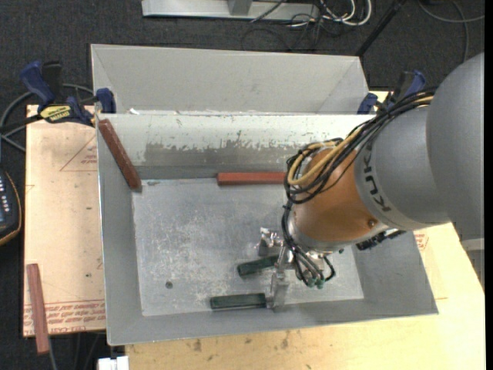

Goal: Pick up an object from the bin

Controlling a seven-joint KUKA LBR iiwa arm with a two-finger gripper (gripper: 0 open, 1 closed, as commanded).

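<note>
My gripper (273, 267) is low over the bin's floor at the front, right of the middle, and stands open. One metal fingertip (269, 242) is toward the back and the other toward the front. A short dark green bar (254, 267) lies between them, pointing left out of the gap. A longer dark green bar (238, 302) lies flat just in front, its right end touching or next to the front fingertip.
A reddish-brown stick (250, 178) lies along the foot of the back wall. A second reddish-brown stick (119, 155) leans in the back left corner. The arm's orange cover and cables hang over the bin's right side.
</note>
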